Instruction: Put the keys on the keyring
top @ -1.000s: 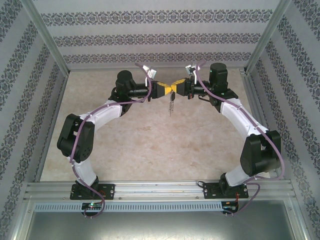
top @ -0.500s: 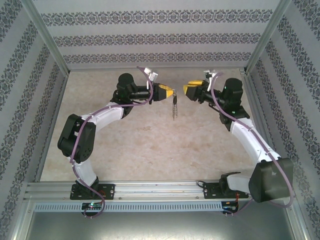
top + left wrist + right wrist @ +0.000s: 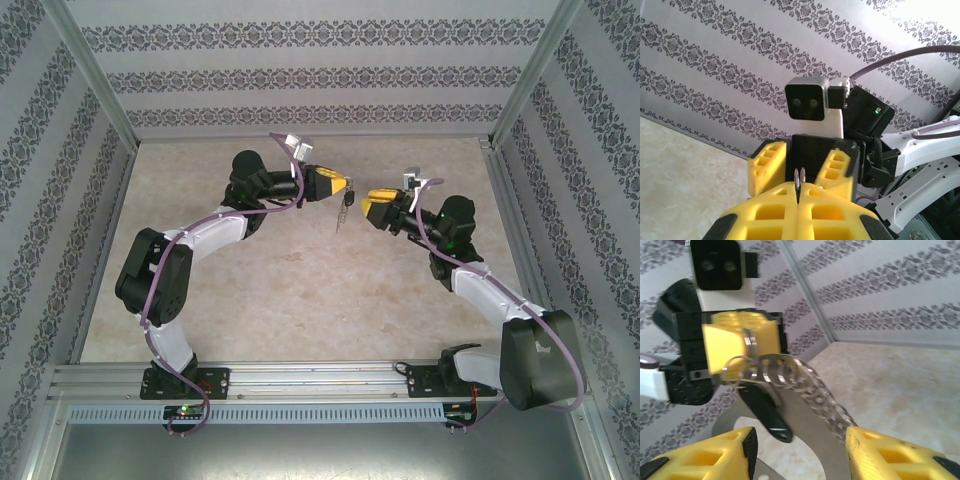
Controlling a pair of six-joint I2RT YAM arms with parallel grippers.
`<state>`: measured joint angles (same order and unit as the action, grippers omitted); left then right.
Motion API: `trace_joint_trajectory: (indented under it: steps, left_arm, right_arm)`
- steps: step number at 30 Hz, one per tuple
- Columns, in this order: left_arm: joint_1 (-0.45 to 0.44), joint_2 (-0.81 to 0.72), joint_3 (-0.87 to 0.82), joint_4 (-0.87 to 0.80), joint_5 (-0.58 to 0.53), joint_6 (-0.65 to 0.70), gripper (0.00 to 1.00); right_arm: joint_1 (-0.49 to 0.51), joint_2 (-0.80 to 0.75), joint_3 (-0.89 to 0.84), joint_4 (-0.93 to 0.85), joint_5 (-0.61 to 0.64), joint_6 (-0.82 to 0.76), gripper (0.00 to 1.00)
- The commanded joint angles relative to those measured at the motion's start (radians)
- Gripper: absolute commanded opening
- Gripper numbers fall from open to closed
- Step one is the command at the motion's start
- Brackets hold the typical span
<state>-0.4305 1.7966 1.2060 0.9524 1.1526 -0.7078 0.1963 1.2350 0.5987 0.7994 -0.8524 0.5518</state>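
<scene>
One thin edge of the keyring (image 3: 749, 346) is pinched by the left fingers (image 3: 338, 184), held above the bench (image 3: 300, 290), key (image 3: 768, 416) dangling below. Right fingers (image 3: 376, 200) stand spread nearby; a nudge from them could slip it loose and drop it.

- The left arm (image 3: 215, 230) is seen arched from its base at the lower left of the top view toward the upper centre, with the wrist held level and pointed right.
- The left gripper (image 3: 344, 186) is pressed closed. Its yellow fingers (image 3: 765, 220) are met flat, and the keyring (image 3: 800, 178) is pinched at their tips.
- The right arm (image 3: 490, 295) is folded low at the right of the frame, its forearm reaching up and left.
- The right gripper (image 3: 368, 203) is faced toward the left gripper, near but apart, with its jaws spread.
</scene>
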Motion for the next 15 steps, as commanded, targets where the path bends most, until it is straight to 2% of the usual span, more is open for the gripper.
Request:
trace_joint_trajectory:
  steps: [1, 15]
  left_arm:
    - [-0.007, -0.014, 0.012, 0.081, 0.032, -0.026, 0.0]
    - [-0.007, -0.017, 0.02, 0.08, 0.059, -0.049, 0.0]
  right_arm:
    - [0.019, 0.014, -0.012, 0.127, -0.061, 0.013, 0.52]
    - [0.051, 0.09, 0.064, 0.156, -0.101, 0.017, 0.52]
